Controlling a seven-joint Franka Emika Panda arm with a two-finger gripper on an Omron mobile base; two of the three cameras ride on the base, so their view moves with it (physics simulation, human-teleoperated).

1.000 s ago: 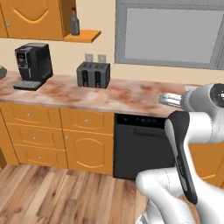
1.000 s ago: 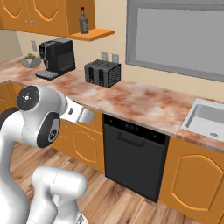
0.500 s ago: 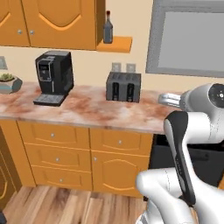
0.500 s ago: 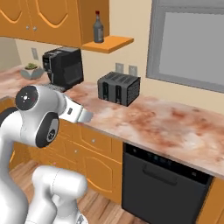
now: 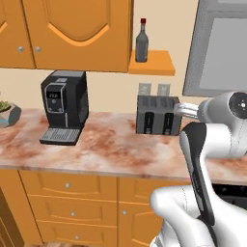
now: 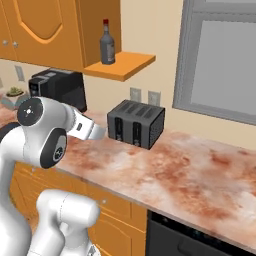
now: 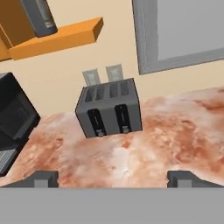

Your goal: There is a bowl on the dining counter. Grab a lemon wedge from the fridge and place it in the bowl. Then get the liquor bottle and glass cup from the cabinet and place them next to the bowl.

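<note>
One liquor bottle stands upright on an open orange shelf, just beside the wall cabinet; the same bottle shows in the right base view, dark glass with a red cap. Its label is too small to read. In the hand view only its base is seen, cut off by the top edge.

One toaster, dark grey with four slots, sits on the marble desk against the wall, below the shelf. Two wall outlets sit just behind it. One black coffee machine stands on the desk to the left, well apart from the toaster; its panel has small marks that can't be read. In the hand view it is cut off at the left edge.

One potted plant sits at the far left, half out of frame. One window is on the right, partly cropped. A dishwasher sits under the desk, only its top strip seen. Three drawer knobs are visible in the left base view, plus three cabinet door knobs.

The end effector has its two fingertips spread wide at the bottom corners of the hand view, nothing between them, pointed at the toaster and well short of it. No writing or brand is legible anywhere.
</note>
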